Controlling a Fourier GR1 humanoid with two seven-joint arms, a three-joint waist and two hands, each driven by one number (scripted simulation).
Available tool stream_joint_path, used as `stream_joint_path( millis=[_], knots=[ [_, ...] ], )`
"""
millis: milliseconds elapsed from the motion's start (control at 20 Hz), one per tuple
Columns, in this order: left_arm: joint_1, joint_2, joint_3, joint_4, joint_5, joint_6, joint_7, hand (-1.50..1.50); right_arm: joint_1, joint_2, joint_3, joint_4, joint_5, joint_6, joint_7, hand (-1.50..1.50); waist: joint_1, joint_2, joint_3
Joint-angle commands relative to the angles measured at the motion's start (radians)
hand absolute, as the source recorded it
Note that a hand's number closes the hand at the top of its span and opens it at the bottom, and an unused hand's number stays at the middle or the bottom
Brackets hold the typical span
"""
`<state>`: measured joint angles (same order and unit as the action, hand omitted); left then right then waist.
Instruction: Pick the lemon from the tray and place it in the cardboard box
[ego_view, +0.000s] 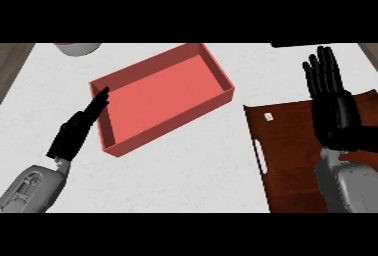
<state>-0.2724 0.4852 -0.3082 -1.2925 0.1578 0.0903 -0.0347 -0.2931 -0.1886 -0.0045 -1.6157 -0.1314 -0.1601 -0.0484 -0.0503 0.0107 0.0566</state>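
The brown tray (291, 165) lies on the white worktop (192, 170) under the right hand (336, 115), whose fingers are straight and hold nothing. A small pale object (269, 117), too small to identify, sits left of them. The left hand (77, 132), fingers straight and empty, touches the red box's (159, 97) near-left wall. No writing is readable.

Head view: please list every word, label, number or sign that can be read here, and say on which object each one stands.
No text can be read.
Small pale tag on the brown tray: too small to read.
Red box: no marking shows.
Both hands, left and right: no marking shows.
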Motion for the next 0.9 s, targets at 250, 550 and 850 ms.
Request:
stream_joint_path(
  millis=[250, 550, 850],
  knots=[
    [0.079, 0.148, 0.165, 0.068, -0.083, 0.203, 0.031, 0.0, 0.15, -0.271, -0.077, 0.138, -0.212, 0.459, 0.013, -1.5, 0.085, -0.007, -0.051],
    [0.092, 0.106, 0.171, 0.078, -0.061, 0.221, 0.058, 0.0, 0.254, -0.502, -0.081, 0.325, 0.041, 0.574, -0.436, -1.5, 0.065, 0.005, -0.047],
    [0.077, 0.101, 0.172, 0.068, -0.064, 0.209, 0.057, 0.0, 0.185, -0.614, -0.125, 0.598, 0.078, 0.785, -0.828, -1.5, 0.083, 0.005, -0.049]
  ],
)
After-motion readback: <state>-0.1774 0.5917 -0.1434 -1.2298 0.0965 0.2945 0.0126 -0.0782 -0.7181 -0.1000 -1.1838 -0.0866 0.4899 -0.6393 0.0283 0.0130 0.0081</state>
